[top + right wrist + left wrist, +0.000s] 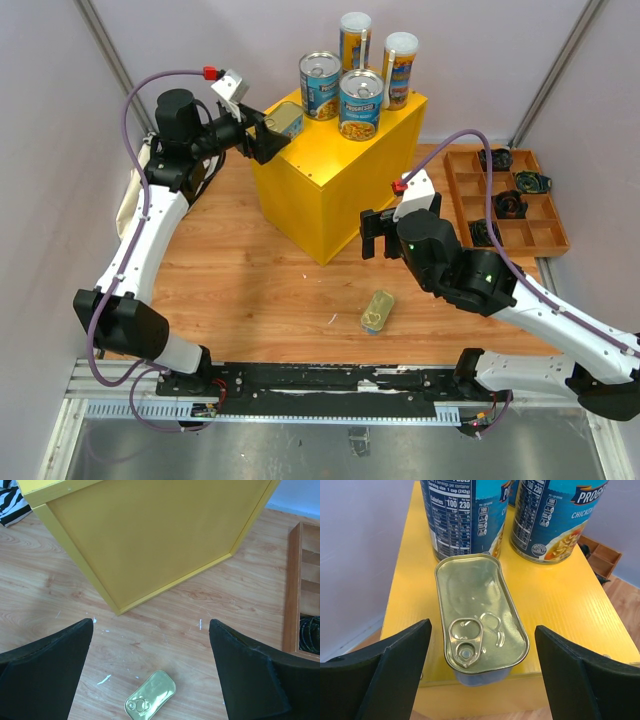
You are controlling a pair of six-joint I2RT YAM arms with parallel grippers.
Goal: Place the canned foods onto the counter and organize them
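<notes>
Release looks like the step in hand: one flat golden tin (480,605) lies pull-tab up at the left end of the counter (310,190), with the left gripper (265,140) straddling it, fingers spread wide and clear of both long sides. The tin's end nearest the gripper sits right at the box's edge, so the arm would do best to draw straight back to the left, level and without any twist, so that neither finger clips the tin and drags it off. Just beyond the tin stand the two blue-labelled cans (520,515), and behind them in the overhead view the two tall slim cans (355,40), all upright on the yellow top.

The second golden tin (377,311) is the only can not on the counter; it lies flat on the wooden table (250,280), near the box's front corner. The right gripper (375,237) hovers above it with its fingers apart and nothing between them. That tin is low and lies at a slant, so the wrist likely needs turning to span its narrow width, then descending almost to the wood before closing.
</notes>
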